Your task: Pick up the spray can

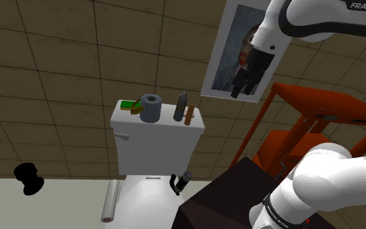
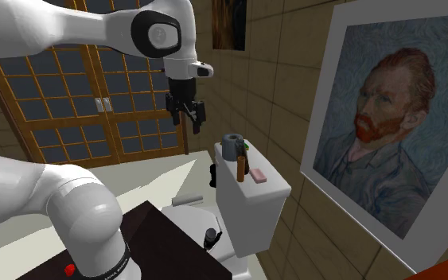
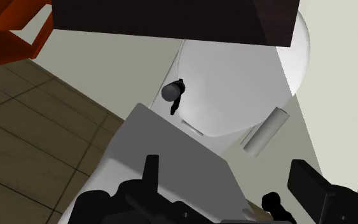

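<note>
Gripper (image 1: 243,83) released, empty, in open air, well apart from spray can (image 1: 181,107) on tank (image 1: 155,140).

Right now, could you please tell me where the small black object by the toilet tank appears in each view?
Shoulder view: the black object sits low centre, just below the tank.
Second exterior view: the black object is near the bottom edge, at the tank's foot.
Wrist view: the black object lies on the white lid, just past the tank.
Shared landmark: the white tank.
</note>
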